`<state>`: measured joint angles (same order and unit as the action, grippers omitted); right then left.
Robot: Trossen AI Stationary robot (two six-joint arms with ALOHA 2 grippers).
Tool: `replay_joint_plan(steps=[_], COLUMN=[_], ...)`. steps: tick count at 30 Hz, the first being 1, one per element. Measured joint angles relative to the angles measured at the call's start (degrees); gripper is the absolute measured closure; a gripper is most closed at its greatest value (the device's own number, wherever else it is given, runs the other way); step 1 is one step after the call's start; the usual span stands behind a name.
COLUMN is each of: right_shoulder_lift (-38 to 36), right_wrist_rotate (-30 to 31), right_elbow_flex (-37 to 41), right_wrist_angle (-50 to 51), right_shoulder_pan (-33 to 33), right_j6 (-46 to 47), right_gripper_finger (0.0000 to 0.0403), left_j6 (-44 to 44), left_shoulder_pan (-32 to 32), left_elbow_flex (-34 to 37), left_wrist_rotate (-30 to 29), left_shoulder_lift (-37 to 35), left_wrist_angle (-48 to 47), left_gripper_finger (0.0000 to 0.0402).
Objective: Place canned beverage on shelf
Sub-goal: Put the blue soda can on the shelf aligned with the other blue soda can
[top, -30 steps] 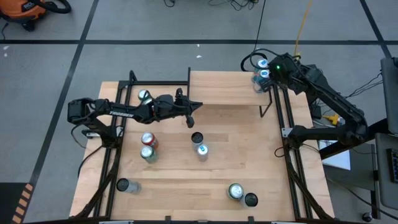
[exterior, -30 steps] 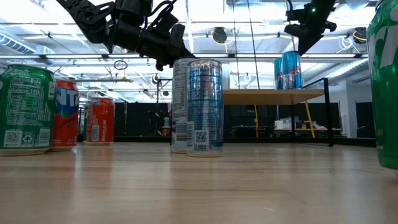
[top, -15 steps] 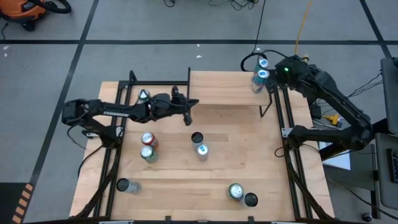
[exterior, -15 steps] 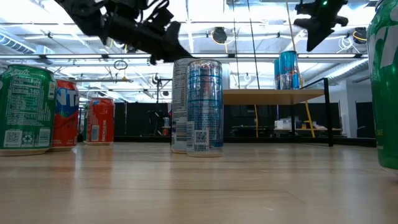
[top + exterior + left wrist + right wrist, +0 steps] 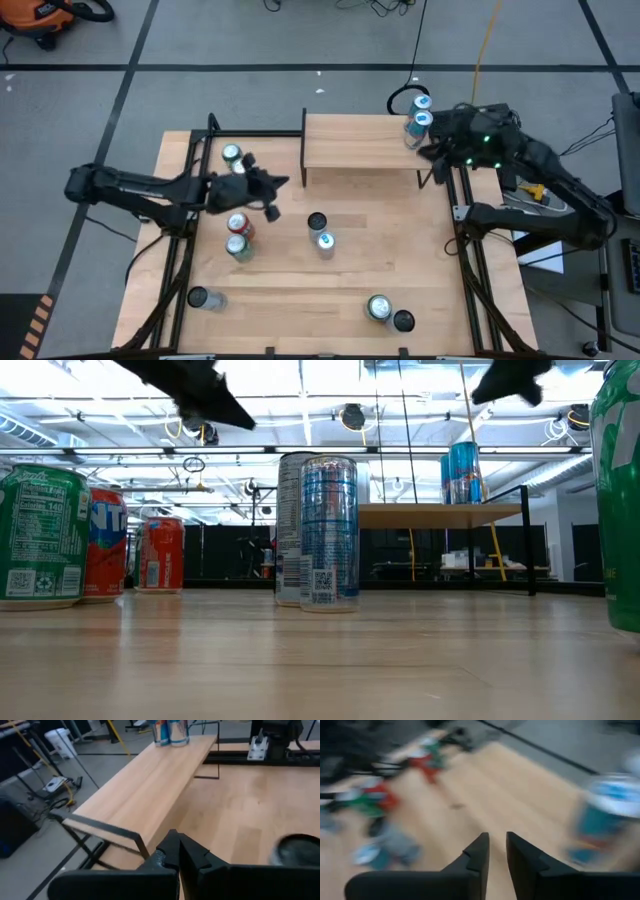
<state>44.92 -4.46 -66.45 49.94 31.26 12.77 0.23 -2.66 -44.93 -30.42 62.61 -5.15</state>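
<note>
The shelf (image 5: pixel 360 142), a light wood plank on thin black legs, stands at the table's far side. Two blue canned beverages (image 5: pixel 416 112) stand upright on its right end, also showing in the low view (image 5: pixel 462 472) and the left wrist view (image 5: pixel 170 732). My right gripper (image 5: pixel 428 152) hovers just near of those cans, beside the shelf's right end, its fingers (image 5: pixel 479 851) a little apart with nothing between them. My left gripper (image 5: pixel 280 183) hangs shut (image 5: pixel 175 842) above the table, left of the shelf's near left corner, holding nothing.
Loose cans stand on the table: a red one (image 5: pixel 238 224) and a green one (image 5: pixel 238 247) below my left gripper, two at the centre (image 5: pixel 320 232), two at the far left (image 5: pixel 231 154), one at the near left (image 5: pixel 197 298), two at the near right (image 5: pixel 388 313).
My left gripper has drawn back from the shelf's front toward the table's left edge and risen. My right gripper has left its place above the two blue cans, going toward the near side and tipping up from pointing down. The cans stay upright on the shelf.
</note>
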Motion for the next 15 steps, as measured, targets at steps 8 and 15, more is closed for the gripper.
replay_joint_plan(steps=[8, 15], right_shoulder_lift=[-0.13, 0.03], right_wrist_rotate=[-6.28, -5.88], right_elbow_flex=[18.67, 26.50], right_wrist_angle=[-24.95, -41.09], right_shoulder_pan=[-12.26, -21.74], right_j6=[3.54, 2.74], right_gripper_finger=[0.0341, 0.0341], left_j6=[-17.72, -33.52], left_shoulder_pan=[-13.80, -23.31], left_elbow_flex=[0.00, 0.00], left_wrist_rotate=[-14.07, -17.02], left_shoulder_lift=[-4.76, -6.53], left_wrist_angle=[-15.80, -24.70], left_gripper_finger=[0.0402, 0.0402])
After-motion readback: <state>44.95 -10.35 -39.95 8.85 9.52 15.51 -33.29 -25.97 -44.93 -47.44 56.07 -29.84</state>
